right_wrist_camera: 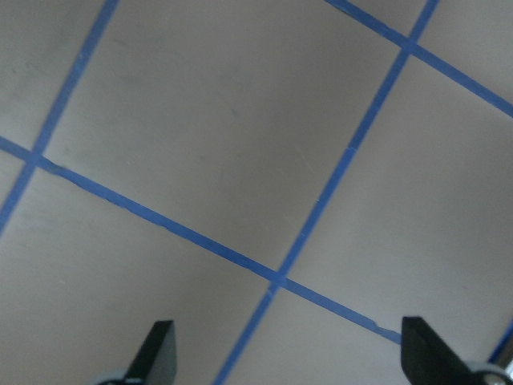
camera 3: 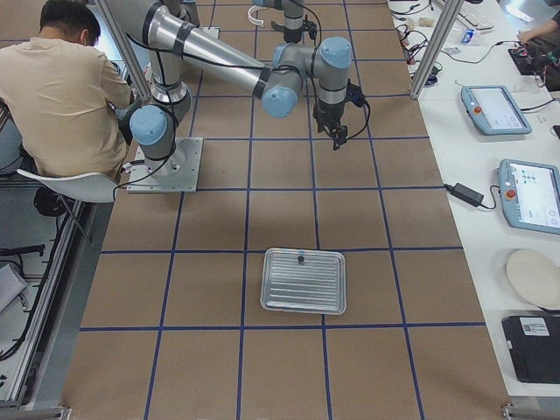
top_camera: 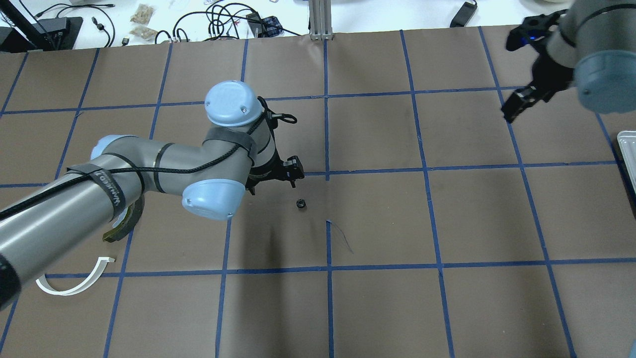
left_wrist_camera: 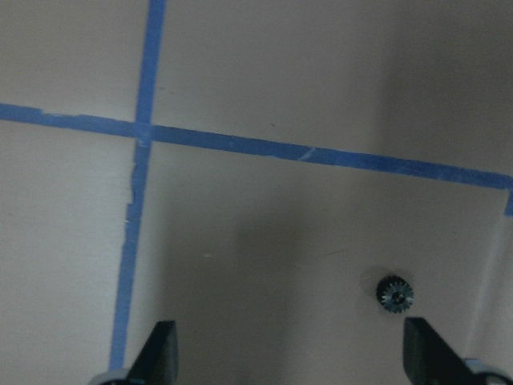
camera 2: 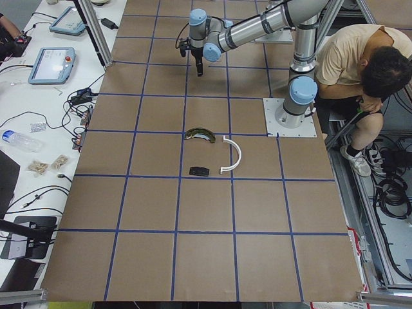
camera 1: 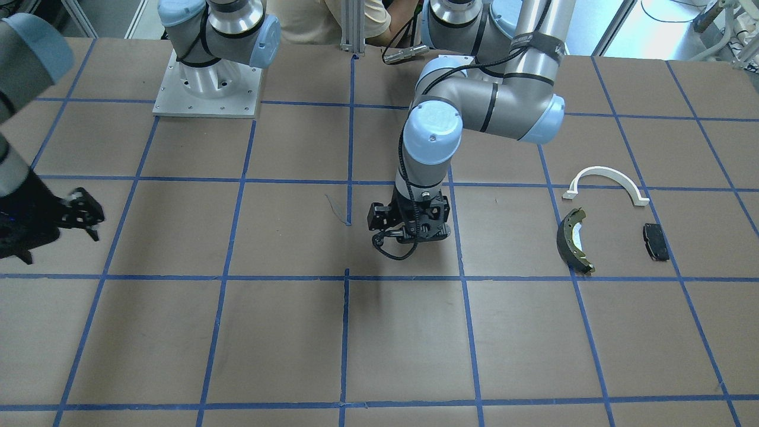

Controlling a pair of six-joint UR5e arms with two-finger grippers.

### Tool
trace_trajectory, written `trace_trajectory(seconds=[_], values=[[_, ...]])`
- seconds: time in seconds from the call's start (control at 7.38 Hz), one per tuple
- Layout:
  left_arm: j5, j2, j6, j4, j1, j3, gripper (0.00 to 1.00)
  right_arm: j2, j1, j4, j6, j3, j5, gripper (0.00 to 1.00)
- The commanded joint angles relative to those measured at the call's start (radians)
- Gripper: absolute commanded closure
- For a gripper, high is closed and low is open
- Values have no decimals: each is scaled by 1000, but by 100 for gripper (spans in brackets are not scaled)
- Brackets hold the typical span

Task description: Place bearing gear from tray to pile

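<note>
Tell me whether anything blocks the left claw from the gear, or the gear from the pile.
Nothing visible does. The gear lies on the bare table just ahead of the open left claw. From there to the pile's brake shoe, the front-facing view shows only table and blue tape.

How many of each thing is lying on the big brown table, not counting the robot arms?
White half-ring arch: 1
Brake shoe: 1
Black pad: 1
Small gear: 1
Metal tray: 1
Small dark bit on the tray, too small to name: 1
Total: 6
</note>
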Motion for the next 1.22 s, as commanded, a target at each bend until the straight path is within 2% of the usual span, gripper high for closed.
trace_trajectory(seconds=[0.0,0.27,0.41,0.54,0.68,0.81,0.95,1.08], values=[[1,-71,-6,78,-45,-4,0,57,-250,-12,-413,-2,21,0],[10,-94,-6,78,-66,-16,0,163,-425,-30,-722,-9,23,0],[12,-96,-8,79,-66,-18,0,216,-444,-108,-811,-10,20,0],[13,-97,-6,79,-71,-16,12,267,-470,-133,-897,-9,21,0],[13,-97,-8,81,-71,-16,44,310,-486,-135,-920,-7,21,0],[13,-97,-6,80,-71,-19,70,320,-486,-167,-953,-7,23,0],[13,-93,-5,83,-71,-18,91,324,-486,-190,-955,0,24,0],[15,-93,6,83,-71,-16,100,336,-486,-193,-943,4,47,0]])
